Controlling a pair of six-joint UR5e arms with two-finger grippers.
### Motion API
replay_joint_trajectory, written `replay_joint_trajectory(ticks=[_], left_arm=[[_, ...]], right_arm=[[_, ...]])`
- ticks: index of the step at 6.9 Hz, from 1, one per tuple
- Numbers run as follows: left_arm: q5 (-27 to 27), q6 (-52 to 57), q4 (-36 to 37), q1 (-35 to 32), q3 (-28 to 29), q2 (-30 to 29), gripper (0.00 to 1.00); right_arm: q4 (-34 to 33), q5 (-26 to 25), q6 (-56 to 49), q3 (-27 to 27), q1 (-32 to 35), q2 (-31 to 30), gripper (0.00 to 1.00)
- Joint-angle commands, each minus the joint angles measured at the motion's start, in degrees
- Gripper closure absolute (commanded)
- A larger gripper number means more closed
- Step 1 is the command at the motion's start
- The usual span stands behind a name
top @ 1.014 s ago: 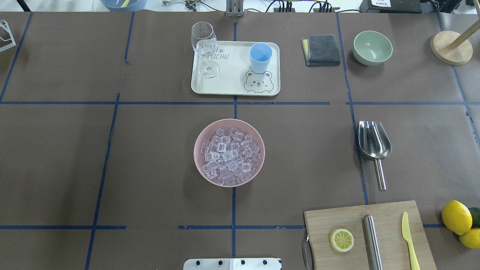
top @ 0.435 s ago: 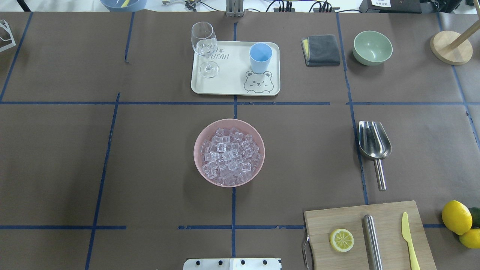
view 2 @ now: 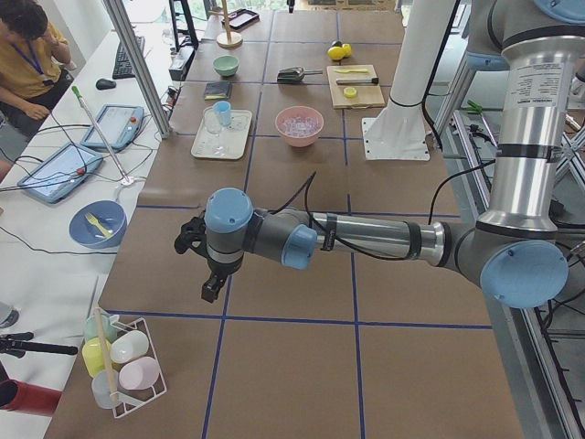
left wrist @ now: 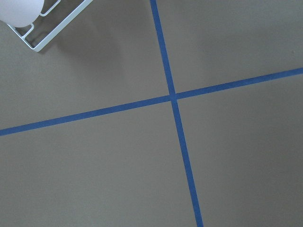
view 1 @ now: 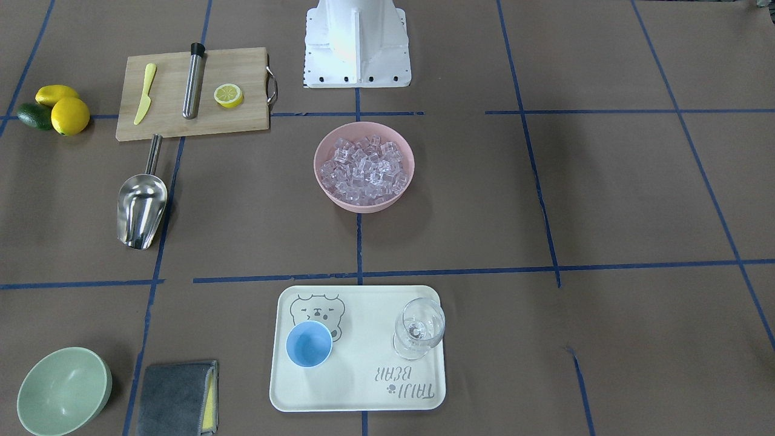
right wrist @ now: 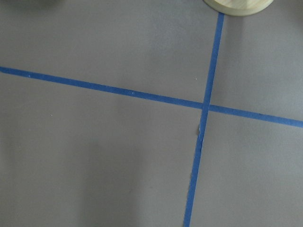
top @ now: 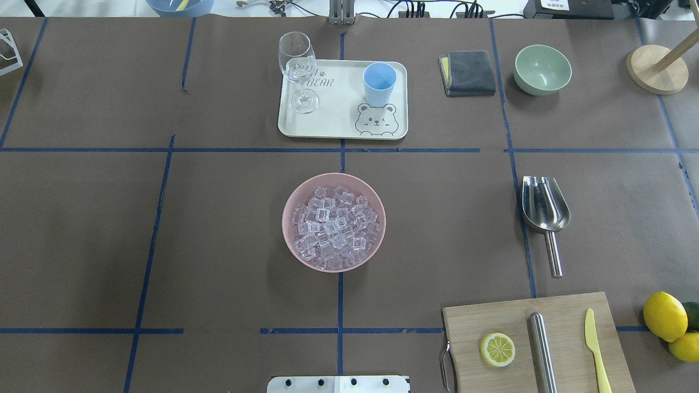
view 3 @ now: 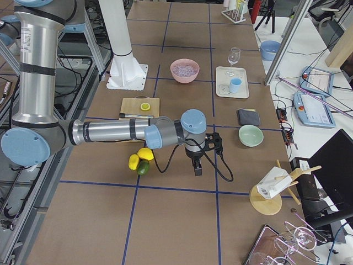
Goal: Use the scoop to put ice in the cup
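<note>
Left pincer (view 2: 211,291) well apart from cup (top: 379,82) on "BEAR" tray (top: 338,121)

Overhead and front views opposed, sharing pink bowl (top: 285,221), 2 end views lengthwise, wrist cameras close, downward.

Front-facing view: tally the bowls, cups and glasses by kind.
Bowls: 2 (pink bowl, green bowl)
Cups: 1 (light-blue cup)
Glasses: 1 (stemmed glass)
Total: 4

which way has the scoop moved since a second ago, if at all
No. The scoop lies where it was, trough against the blue tape line, handle pointing at the cutting board.
</note>
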Motion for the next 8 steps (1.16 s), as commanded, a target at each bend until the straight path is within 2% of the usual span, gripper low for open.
replay_joint_trajectory(ticks=[1, 3, 4, 5, 6, 8], left_arm=[[-0.1, -0.1, -5.3, 1.7, 0.7, -3.3, 0.0], [-0.2, 0.0, -7.5, 7.4, -1.4, -5.5, 0.0], [0.1, 0.6, -12.8, 10.4, -2.2, -5.5, 0.0], [0.1, 0.6, -22.7, 14.2, -2.2, -5.4, 0.0], [0.2, -0.1, -28.6, 19.0, -2.3, -5.4, 0.0], [0.6, -0.2, -34.5, 27.1, -1.7, -8.1, 0.0]], right_arm=[[0.0, -0.1, 1.3, -0.3, 0.0, 2.9, 0.0], [0.1, 0.1, 3.1, 0.0, -1.8, 3.5, 0.0], [0.2, 0.1, 7.2, 0.3, -3.2, 4.6, 0.0], [0.2, 0.0, 9.1, 0.4, -4.4, 5.2, 0.0], [0.2, -0.1, 9.2, 0.4, -4.7, 5.2, 0.0], [0.1, -0.2, 9.3, 2.2, -5.8, 5.2, 0.0]])
